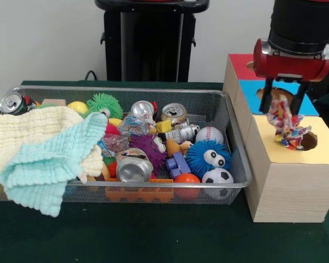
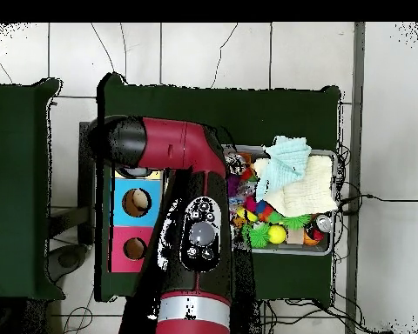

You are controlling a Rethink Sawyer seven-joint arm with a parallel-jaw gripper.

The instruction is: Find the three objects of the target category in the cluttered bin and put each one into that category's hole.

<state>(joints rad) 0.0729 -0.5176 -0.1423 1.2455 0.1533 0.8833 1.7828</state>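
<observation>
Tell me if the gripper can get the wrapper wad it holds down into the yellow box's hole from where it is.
Probably yes. The gripper holds the wrapper wad right beside the hole in the yellow-topped box, slightly off centre. Nothing sits between them; a small sideways shift should line it up.

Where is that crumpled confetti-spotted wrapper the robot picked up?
In the front view, the crumpled white wrapper with confetti spots hangs from the gripper at the right, just above the round hole of the yellow-topped wooden box, beside the silver wire-mesh basket.

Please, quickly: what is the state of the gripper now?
Gripper: closed on a confetti-printed wrapper wad, above the yellow-topped box's hole.
</observation>
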